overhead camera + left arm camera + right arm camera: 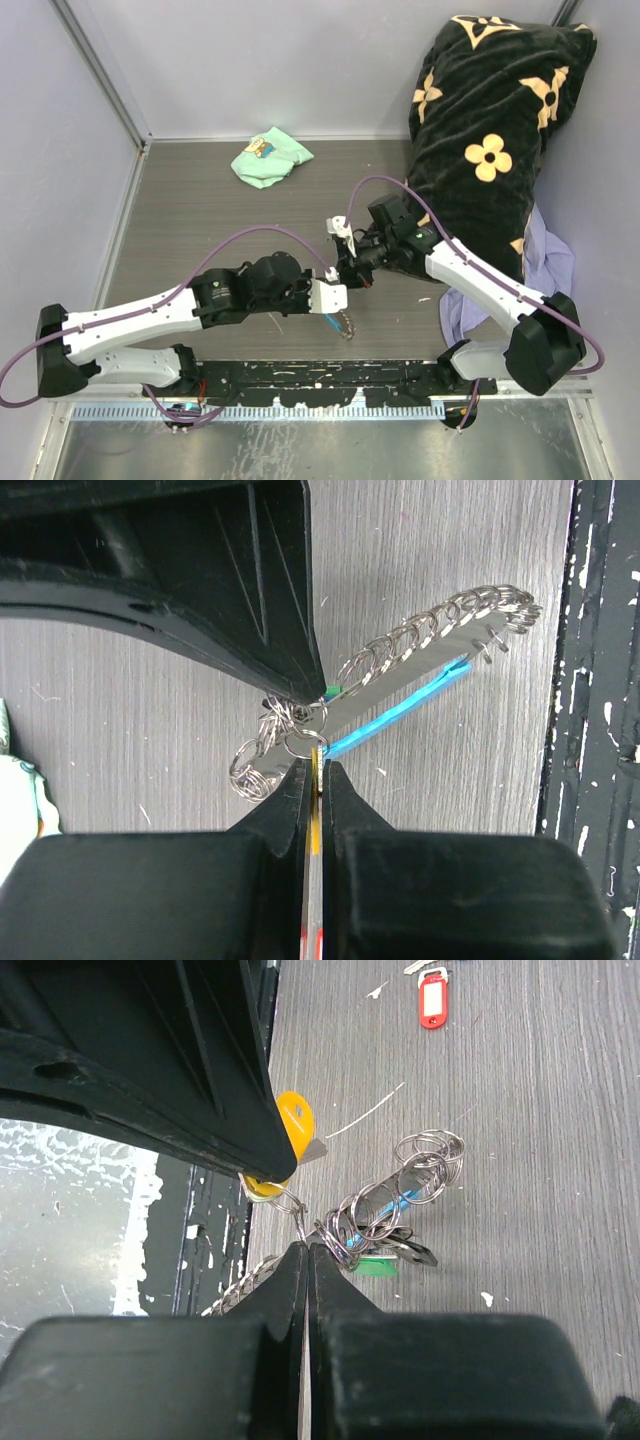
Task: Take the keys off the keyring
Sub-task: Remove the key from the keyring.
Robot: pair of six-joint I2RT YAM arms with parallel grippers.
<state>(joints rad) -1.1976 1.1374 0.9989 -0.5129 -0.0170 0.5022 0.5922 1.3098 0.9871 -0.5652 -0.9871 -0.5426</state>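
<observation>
Mid-separation: L claw (318, 768) is pinched tight on the yellow key (290, 1125), and R claw (305, 1250) is clamped shut on the ring (297, 1210) just beside it. Chain (430, 630) + fob (400, 712) trail off over the worktop (560, 1160). Red key (432, 1000) lies well apart, already off. Next, prob.: slide the yellow key round the coil w/o the ring slipping.

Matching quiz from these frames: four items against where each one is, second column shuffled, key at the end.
Items
1. red-tagged key
2. yellow-tagged key
3. sky-blue fob
4. mint-green cloth

Places
A. pinched in the left pincer
B. far side of the table, away from both arms
C. loose on the table, apart from the rings
D. running alongside the keyring

Pairs: 1-C, 2-A, 3-D, 4-B
</observation>
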